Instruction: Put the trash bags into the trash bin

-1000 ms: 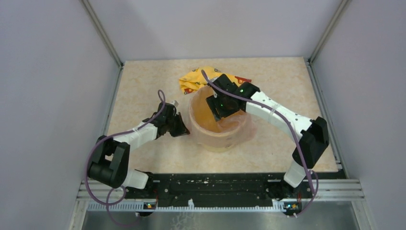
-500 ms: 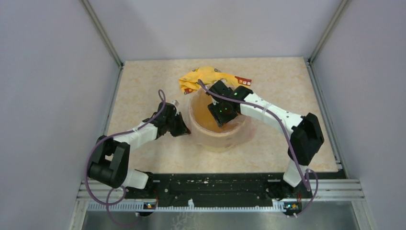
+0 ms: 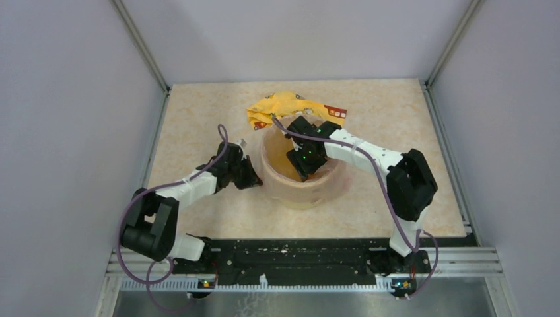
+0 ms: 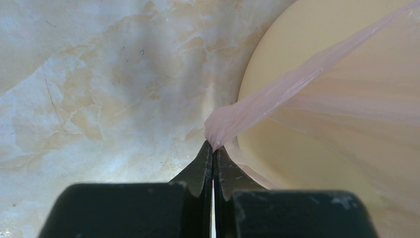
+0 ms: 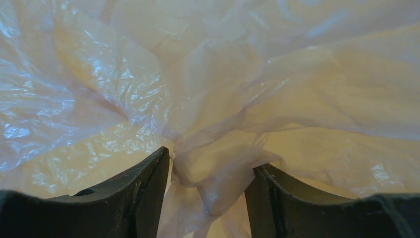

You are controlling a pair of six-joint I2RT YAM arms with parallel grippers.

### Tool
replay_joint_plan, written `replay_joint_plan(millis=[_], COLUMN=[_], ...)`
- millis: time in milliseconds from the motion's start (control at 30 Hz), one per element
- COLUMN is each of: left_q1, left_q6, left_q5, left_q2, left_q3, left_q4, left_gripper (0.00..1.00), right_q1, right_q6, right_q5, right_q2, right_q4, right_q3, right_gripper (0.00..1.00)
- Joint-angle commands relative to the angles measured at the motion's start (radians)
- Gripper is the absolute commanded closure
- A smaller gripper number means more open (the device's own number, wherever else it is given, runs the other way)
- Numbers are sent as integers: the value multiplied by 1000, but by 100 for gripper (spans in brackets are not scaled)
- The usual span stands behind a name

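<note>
The pale yellow trash bin [image 3: 310, 195] stands mid-table with the thin pink trash bag [image 3: 338, 179] draped in and over it. My left gripper [image 3: 255, 177] is at the bin's left side, shut on a stretched edge of the bag [image 4: 257, 101] just outside the bin wall [image 4: 317, 163]. My right gripper [image 3: 304, 164] reaches down into the bin. In the right wrist view its gripper [image 5: 210, 166] is open, with a bunched fold of the bag [image 5: 218, 173] between the fingers [image 5: 148, 186]. The bin's inside is covered by crinkled bag.
A crumpled yellow printed wrapper [image 3: 285, 105] lies just behind the bin, close to the right arm's wrist. Grey walls enclose the table on three sides. Marbled beige tabletop [image 4: 99, 89] shows left of the bin.
My right arm has pushed further down into the bin, and the bag hanging on the bin's right side has drawn in. My left gripper has stayed put, still gripping the bag edge.
</note>
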Motion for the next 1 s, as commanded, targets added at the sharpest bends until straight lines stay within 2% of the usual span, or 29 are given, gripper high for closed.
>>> replay_joint_plan(millis=[0, 133, 333, 600, 967], left_q1=[-3, -4, -4, -5, -5], left_q6=[-16, -31, -41, -50, -46], left_q5=[12, 23, 34, 43, 42], left_q2=[-36, -45, -58, -67, -81], left_q3=[-16, -34, -44, -48, -46], left_q4=[64, 91, 106, 115, 103], left_gripper=[100, 100, 100, 100, 98], right_q1=[-15, -17, -17, -14, -6], right_q6=[-18, -22, -21, 10, 40], right_q5=[-34, -33, -35, 42, 69], right_q2=[22, 32, 45, 35, 36], right_q4=[9, 4, 32, 130, 237], right_q3=[24, 23, -5, -85, -196], right_gripper=[42, 37, 34, 26, 23])
